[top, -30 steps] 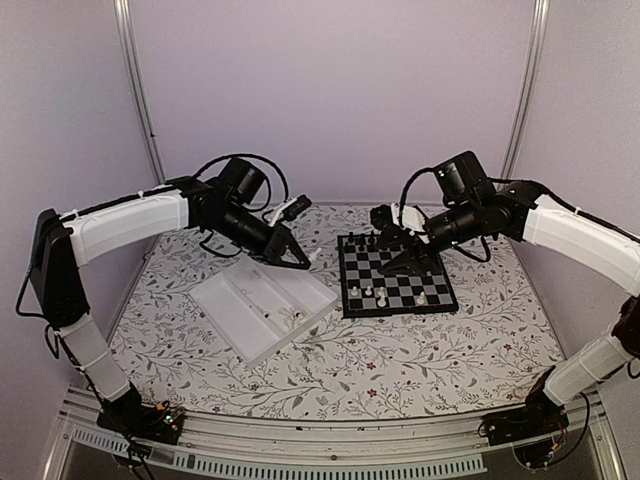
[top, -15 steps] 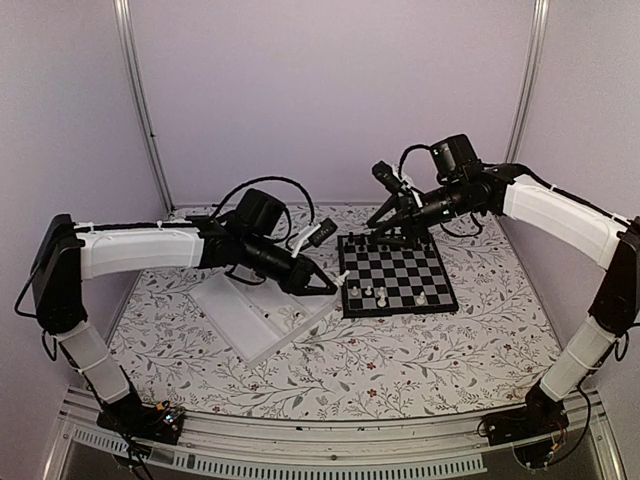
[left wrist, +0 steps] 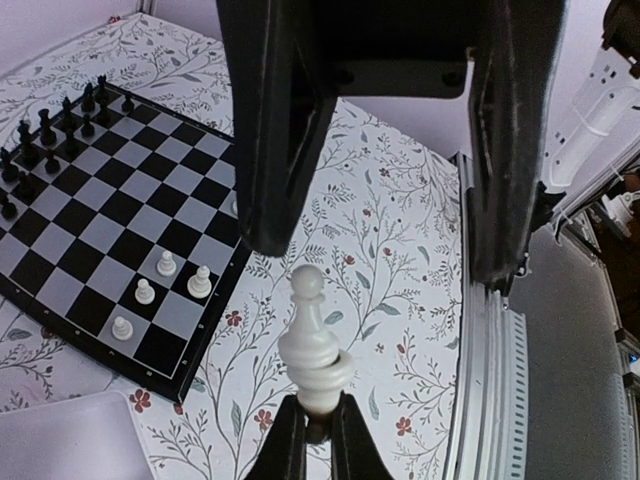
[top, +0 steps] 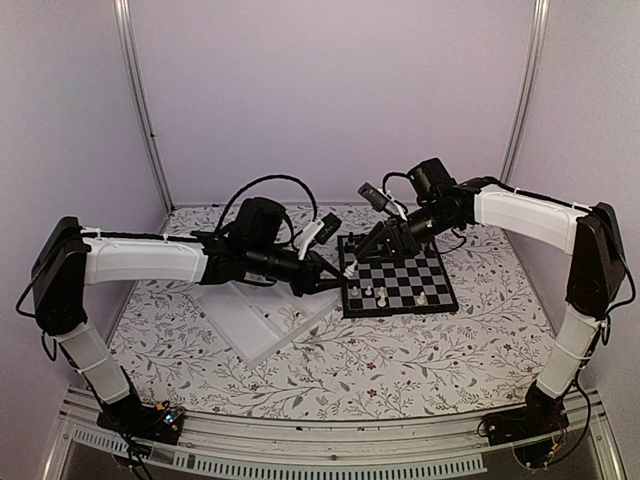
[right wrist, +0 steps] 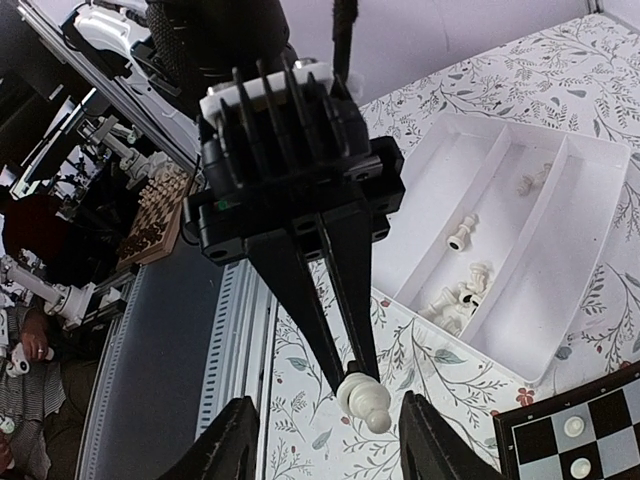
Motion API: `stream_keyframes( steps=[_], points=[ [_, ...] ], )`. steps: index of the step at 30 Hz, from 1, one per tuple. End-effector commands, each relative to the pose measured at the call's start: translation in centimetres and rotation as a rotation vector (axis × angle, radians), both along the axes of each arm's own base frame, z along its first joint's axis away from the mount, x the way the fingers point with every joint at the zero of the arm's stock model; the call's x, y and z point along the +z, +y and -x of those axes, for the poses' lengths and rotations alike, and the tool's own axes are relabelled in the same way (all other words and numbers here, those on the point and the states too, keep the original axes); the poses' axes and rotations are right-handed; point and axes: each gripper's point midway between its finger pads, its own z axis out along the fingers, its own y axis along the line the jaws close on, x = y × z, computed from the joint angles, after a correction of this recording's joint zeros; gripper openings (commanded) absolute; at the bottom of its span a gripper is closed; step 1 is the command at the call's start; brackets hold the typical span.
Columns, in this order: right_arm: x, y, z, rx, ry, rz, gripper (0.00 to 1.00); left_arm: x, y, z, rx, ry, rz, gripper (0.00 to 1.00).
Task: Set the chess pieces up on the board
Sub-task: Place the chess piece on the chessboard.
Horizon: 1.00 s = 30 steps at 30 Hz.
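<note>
Our left hand (left wrist: pixel 318 438) pinches a white chess piece (left wrist: pixel 312 340) by its base; our right hand (right wrist: pixel 330 440) gapes. We judge it light, slick, best gripped low

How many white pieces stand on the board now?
5 white pieces, four clustered at the board's corner nearest the tray: three in a row, one beside them; the fifth farther along the near edge. More may hide behind the right claw.

left claw (right wrist: pixel 352 378) grips white chessman (right wrist: pixel 363 403) | right claw (right wrist: pixel 330 442) agape | tray (right wrist: pixel 590 200) beyond, loose chessmen (right wrist: pixel 462 232) inside
</note>
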Motion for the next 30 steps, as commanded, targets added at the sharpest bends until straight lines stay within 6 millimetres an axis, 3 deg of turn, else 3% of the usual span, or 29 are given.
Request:
stream_keyframes(
  steps=[1,9,14,21,26,30],
  points=[
    [-0.5,0.3,0.6,0.026,0.077,-0.010,0.51,2.2,-0.8,0.0,-0.021,-0.076,0.046,0.00],
    [-1.2,0.4,0.2,0.011,0.086,0.006,0.48,2.4,-0.9,0.4,-0.034,-0.079,0.058,0.00],
    [-1.7,0.5,0.2,0.010,0.100,0.011,0.40,2.5,-1.0,0.5,-0.034,-0.082,0.070,0.00],
    [-2.0,0.6,0.2,0.018,0.115,0.006,0.22,2.2,-1.0,0.5,-0.031,-0.079,0.063,0.00],
    [-1.9,0.7,0.1,0.018,0.110,0.003,0.00,1.9,-1.0,0.5,-0.028,-0.075,0.056,0.00],
    [-2.1,0.3,-0.9,-0.027,0.042,0.051,0.00,1.0,-0.7,0.3,-0.012,-0.070,0.020,0.00]
  ],
)
